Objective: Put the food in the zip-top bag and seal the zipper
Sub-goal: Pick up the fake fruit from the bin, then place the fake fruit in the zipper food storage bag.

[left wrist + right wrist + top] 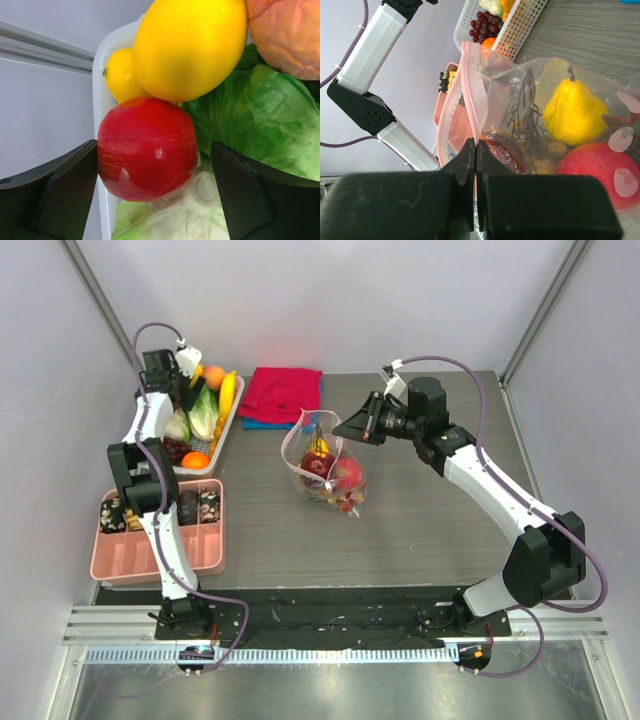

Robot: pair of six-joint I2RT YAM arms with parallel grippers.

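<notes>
from where i stand, the left gripper (pixel 152 187) has its two fingers spread wide apart, one on each side of a red apple (pixel 147 150) that sits right between them in the white basket (pixel 100 65). nothing is gripped yet, and i can't tell whether either finger is touching the apple. just beyond the fingertips a big lemon (pixel 190 45) leans against the apple, with a lettuce (pixel 250 115) beside the far finger. the right gripper (pixel 476 150) is pinched together on the mouth edge of the bag (pixel 530 100), right on its pink zip strip (pixel 470 90), holding that edge up. past its fingertips the bag is already partly filled, with a yellow pear (pixel 575 112) and a red fruit (pixel 595 170) among other pieces. so i'd say one more piece is about to be fetched. the apple is round and shiny, and if the fingers close off-centre it could squirt out and roll off. the lemon could also get nudged over the basket rim (it looks loosely piled). at the other gripper only one lip is held, so the mouth may sag shut or slip free under the weight, and the apple would then land outside the bag.
</notes>
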